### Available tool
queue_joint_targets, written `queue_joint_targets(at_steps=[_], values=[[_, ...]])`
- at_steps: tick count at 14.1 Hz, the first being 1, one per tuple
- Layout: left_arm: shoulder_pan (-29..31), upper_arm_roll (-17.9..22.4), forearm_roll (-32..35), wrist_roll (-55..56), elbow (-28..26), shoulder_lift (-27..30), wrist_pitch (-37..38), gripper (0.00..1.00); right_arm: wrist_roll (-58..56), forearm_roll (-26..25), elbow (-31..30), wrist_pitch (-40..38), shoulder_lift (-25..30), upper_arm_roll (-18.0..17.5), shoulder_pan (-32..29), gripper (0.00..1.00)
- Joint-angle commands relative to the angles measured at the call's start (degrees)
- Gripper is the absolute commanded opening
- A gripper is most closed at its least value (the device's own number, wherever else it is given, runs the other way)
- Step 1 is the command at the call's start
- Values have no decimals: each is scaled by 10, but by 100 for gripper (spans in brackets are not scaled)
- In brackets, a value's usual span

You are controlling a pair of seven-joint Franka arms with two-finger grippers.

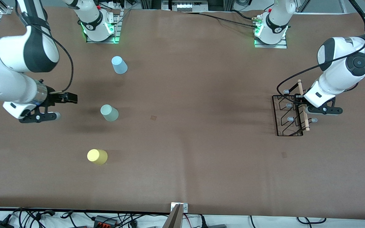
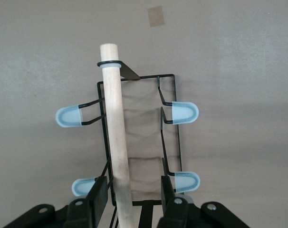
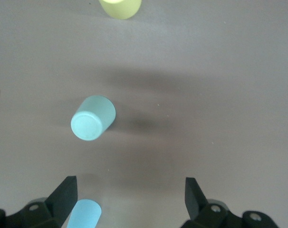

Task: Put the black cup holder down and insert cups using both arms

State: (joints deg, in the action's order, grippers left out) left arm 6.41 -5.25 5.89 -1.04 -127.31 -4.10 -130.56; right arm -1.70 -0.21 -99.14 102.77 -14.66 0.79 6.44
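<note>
The black cup holder (image 1: pixel 290 115) is stood at the left arm's end of the table, its wooden rod handle (image 2: pixel 116 137) straddled by the left gripper (image 2: pixel 132 197) — fingers spread, not yet pinched. A closing grasp is called for next. The right gripper (image 3: pixel 129 194) hangs wide open over the table near the pale green cup (image 1: pixel 109 112).

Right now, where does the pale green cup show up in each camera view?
Front view: pale green cup stands upside down on the table, between the blue cup and the yellow cup.
Left wrist view: not in it.
Right wrist view: the cup sits mid-picture.
Shared landmark: the yellow cup shows in both the front and right wrist views.
</note>
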Motion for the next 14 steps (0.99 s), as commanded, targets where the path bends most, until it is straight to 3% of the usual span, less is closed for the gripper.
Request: queue_joint_targets(at_steps=[1, 2, 6, 10, 14], values=[[13, -2, 10, -10, -29, 13, -29, 52, 58, 4, 0, 25, -30, 3, 37, 100], [16, -2, 10, -21, -28, 8, -30, 46, 77, 4, 0, 32, -42, 3, 49, 100], [16, -3, 10, -34, -27, 5, -30, 1, 88, 29, -5, 66, -88, 2, 61, 100], [8, -16, 9, -30, -8, 8, -10, 1, 128, 43, -45, 122, -109, 2, 66, 100], [9, -102, -12, 30, 28, 12, 45, 1, 179, 43, -90, 163, -109, 2, 75, 100]])
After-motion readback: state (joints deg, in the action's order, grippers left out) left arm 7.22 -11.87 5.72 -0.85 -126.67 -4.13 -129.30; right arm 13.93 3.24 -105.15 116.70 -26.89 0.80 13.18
